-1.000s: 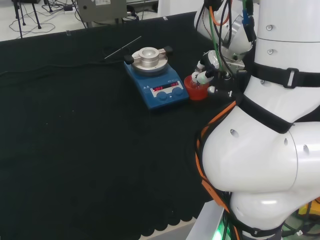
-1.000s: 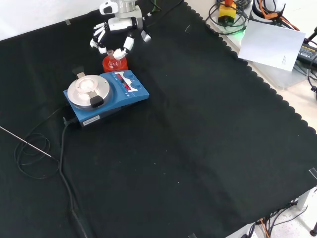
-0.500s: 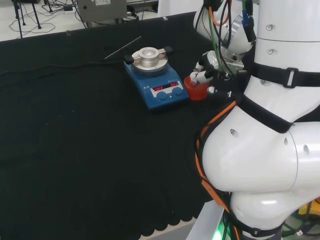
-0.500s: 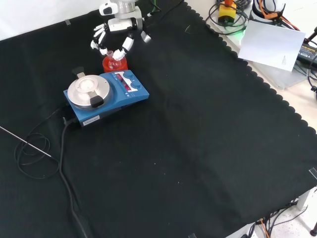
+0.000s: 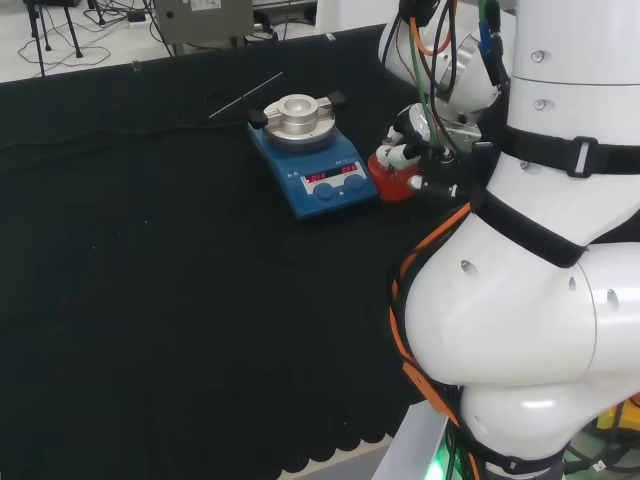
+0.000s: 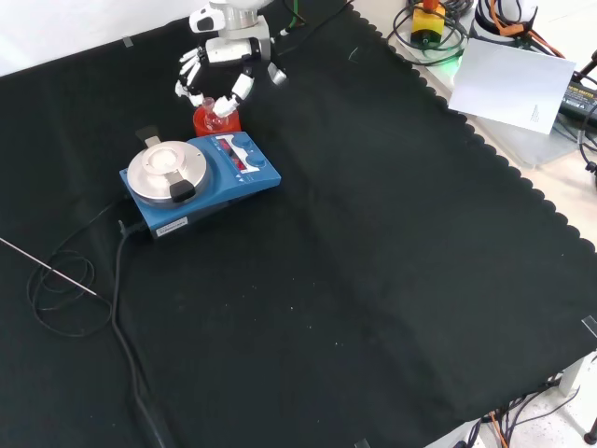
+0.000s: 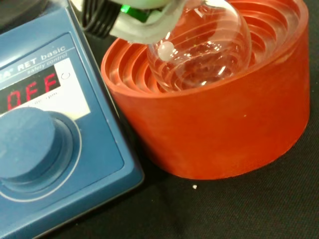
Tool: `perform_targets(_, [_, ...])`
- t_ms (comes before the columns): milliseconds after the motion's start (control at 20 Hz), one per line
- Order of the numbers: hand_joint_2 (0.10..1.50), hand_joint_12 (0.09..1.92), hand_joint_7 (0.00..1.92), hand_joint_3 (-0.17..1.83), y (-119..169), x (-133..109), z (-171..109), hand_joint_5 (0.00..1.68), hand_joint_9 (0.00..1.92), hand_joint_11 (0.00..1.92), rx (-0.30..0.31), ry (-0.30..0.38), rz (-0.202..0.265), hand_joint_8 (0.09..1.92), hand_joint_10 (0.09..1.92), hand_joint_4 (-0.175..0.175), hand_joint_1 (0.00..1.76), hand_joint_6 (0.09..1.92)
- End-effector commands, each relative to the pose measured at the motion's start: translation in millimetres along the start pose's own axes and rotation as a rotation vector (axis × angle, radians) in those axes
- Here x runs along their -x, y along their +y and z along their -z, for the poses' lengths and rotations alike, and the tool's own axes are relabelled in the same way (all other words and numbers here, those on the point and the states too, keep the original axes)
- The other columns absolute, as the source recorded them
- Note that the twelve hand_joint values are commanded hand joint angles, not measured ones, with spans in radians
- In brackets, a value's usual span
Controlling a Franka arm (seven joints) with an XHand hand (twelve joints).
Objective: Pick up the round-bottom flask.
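The hand [image 6: 222, 58] sits right over the round-bottom flask [image 7: 199, 50], fingers [image 6: 189, 82] spread and curving down around the flask's neck. In the front view a fingertip looks like it's against the neck, but whether the fingers are actually clamped on it can't be told from here. In the wrist view a blurred white bit of the hand [image 7: 144, 22] lies against the top of the clear bulb.

The flask stands upright, neck pointing up toward the palm, so its long axis is vertical. Its bulb sits down in the red ribbed stand [image 7: 224, 119], still resting in the rings.

The stand is near the far edge of the black cloth [image 6: 373, 280] in the front view, just beside the blue stirrer plate [image 6: 201, 173], on the side of its knobs and display.
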State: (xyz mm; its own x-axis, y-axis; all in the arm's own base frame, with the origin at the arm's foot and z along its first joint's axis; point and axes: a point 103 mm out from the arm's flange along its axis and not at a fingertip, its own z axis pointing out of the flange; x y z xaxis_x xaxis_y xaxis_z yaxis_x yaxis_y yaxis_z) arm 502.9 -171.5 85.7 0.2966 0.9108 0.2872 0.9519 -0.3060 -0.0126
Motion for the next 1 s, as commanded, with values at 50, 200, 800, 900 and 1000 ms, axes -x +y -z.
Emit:
perform_targets(50, [0.73,1.31,0.56,0.69,-3,11,17,1.1,0.74,0.34,0.019,0.034,0.03,0.61,0.57,0.067,1.1,0.99])
perform_targets(200, [0.71,1.31,0.57,0.73,-5,6,26,1.1,0.75,0.35,0.036,0.014,0.022,0.6,0.56,0.054,1.11,1.01])
perform_targets(800, [0.68,1.3,0.58,0.78,-15,-21,65,1.1,0.77,0.36,0.073,-0.014,0.019,0.6,0.56,0.042,1.11,1.03])
perform_targets(900, [0.68,1.3,0.58,0.78,-17,-30,76,1.1,0.77,0.37,0.074,-0.016,0.022,0.6,0.56,0.042,1.11,1.03])
perform_targets(1000, [0.68,1.3,0.58,0.78,-18,-35,82,1.1,0.77,0.37,0.077,-0.014,0.027,0.6,0.56,0.041,1.11,1.03])
